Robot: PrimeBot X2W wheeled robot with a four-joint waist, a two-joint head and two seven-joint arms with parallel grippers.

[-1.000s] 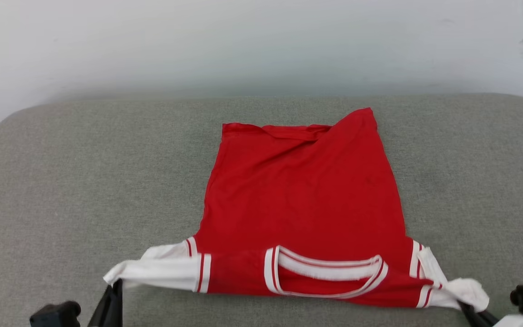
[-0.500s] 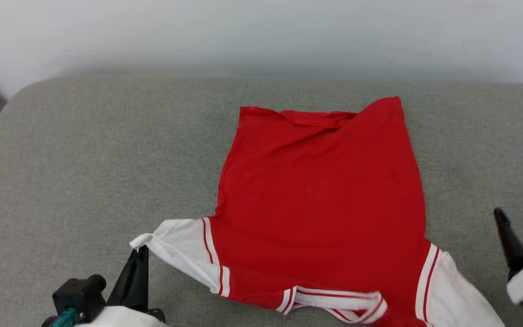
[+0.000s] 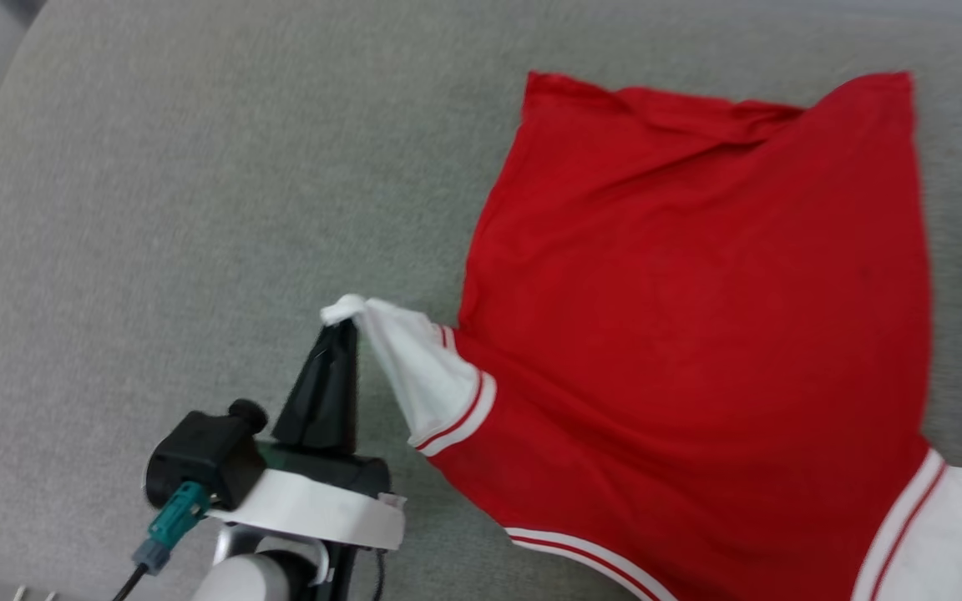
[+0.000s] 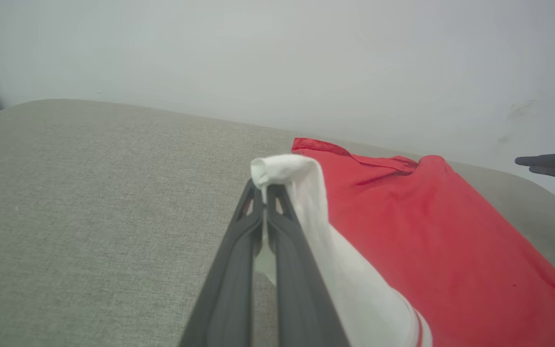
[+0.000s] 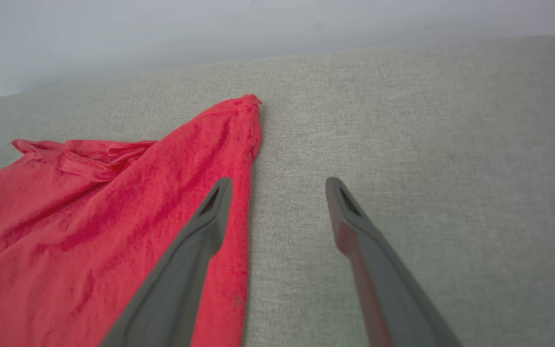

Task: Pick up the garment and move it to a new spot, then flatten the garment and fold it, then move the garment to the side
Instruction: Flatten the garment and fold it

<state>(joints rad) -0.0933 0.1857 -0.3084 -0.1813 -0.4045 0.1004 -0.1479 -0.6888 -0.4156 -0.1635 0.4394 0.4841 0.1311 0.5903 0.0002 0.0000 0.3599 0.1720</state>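
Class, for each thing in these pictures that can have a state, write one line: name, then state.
shirt: lying mostly flat, far hem rumpled, one white sleeve lifted
left gripper: shut on the sleeve
right gripper: open, empty

Soft, even light; slight blur.

Count: 1 shirt (image 3: 698, 292), 2 white sleeves (image 3: 427, 376); 1 grey cushion (image 3: 155, 209) under it; 2 grippers: left gripper (image 3: 346, 327), right gripper (image 5: 279, 181).
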